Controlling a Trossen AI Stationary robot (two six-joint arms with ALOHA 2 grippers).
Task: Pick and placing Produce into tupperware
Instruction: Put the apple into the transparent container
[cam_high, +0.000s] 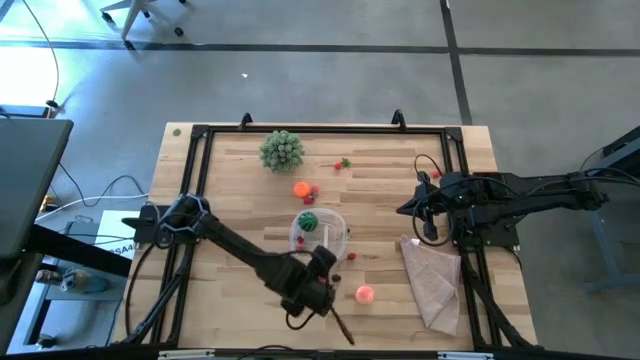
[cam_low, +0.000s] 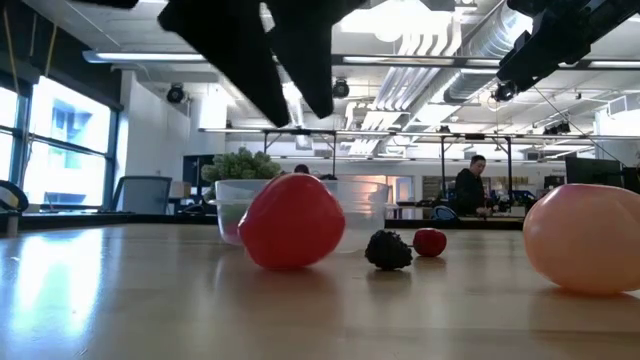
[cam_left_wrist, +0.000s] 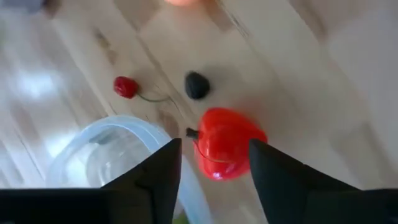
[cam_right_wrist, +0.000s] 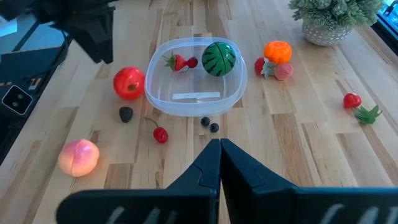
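Left gripper (cam_left_wrist: 211, 165): fingers apart, poised over the red tomato (cam_left_wrist: 227, 143), beside the tupperware (cam_left_wrist: 118, 152).
Right gripper (cam_right_wrist: 219, 163): fingers pressed together, empty, off near the tan cloth (cam_high: 432, 278).

The left arm reaches from the table's left edge diagonally toward the near middle, elbow bent, its wrist low over the tabletop. The left gripper (cam_left_wrist: 211, 158) points down with its two dark fingers (cam_left_wrist: 158, 174) standing apart, nothing between them. The right arm comes in from the right edge and waits over the far right side, the right gripper (cam_right_wrist: 219, 149) with fingers pressed together.
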